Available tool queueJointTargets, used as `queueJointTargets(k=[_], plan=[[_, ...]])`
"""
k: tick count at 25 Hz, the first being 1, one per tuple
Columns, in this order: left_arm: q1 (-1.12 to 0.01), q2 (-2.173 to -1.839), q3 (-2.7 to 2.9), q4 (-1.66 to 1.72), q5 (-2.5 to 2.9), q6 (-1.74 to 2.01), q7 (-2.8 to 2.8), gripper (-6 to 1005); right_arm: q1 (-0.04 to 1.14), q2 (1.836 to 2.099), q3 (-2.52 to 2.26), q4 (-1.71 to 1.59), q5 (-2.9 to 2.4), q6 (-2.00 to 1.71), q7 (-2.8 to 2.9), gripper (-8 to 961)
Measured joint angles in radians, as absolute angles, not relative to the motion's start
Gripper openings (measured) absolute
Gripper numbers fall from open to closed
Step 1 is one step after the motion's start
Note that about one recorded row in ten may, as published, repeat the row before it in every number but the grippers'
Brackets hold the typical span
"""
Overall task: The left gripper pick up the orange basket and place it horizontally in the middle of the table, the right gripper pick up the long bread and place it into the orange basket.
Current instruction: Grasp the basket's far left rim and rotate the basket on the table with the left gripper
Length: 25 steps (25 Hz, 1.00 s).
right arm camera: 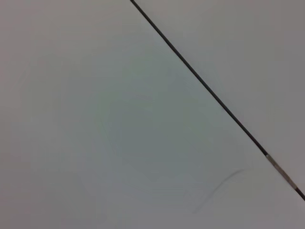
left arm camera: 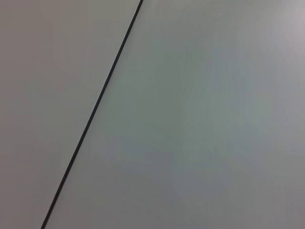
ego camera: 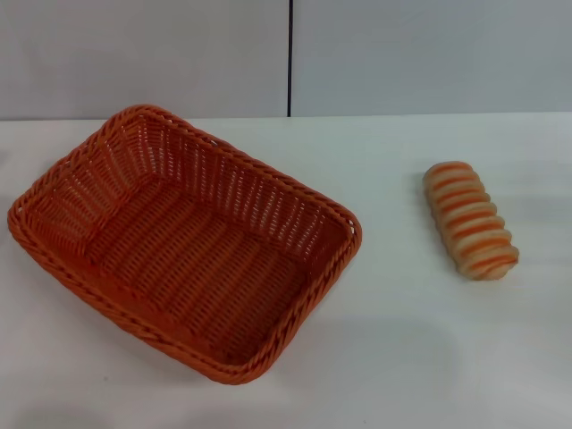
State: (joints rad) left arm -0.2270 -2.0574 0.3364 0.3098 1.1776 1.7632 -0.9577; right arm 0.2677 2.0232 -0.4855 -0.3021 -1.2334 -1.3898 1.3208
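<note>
The orange basket (ego camera: pixel 183 241) lies on the left half of the white table (ego camera: pixel 384 340) in the head view, turned at an angle with one corner toward the front, and it holds nothing. The long bread (ego camera: pixel 470 219) rests on the table to the right of the basket, striped side up, lying front to back with a wide gap between it and the basket. Neither gripper shows in any view. Both wrist views take in only a pale grey wall panel crossed by a dark seam.
A grey wall (ego camera: pixel 420 54) with a vertical dark seam (ego camera: pixel 290 58) stands behind the table's far edge. The same kind of seam runs across the left wrist view (left arm camera: pixel 95 109) and the right wrist view (right arm camera: pixel 209 90). Bare tabletop lies between basket and bread.
</note>
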Motion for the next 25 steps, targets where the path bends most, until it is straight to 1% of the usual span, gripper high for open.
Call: queueJointTargets(k=[15,25], plan=[[-0.254,-2.052,0.341,0.331,1.186,1.741,-1.0,794,0.278,2.02,-0.483,-0.304,-1.227,-1.39,1.321,530],[-0.266,-2.047,0.452,0.527,1.223,1.704,-1.198,790,0.278,2.019,-0.483,-0.304,-1.226,-1.383,1.321,531]])
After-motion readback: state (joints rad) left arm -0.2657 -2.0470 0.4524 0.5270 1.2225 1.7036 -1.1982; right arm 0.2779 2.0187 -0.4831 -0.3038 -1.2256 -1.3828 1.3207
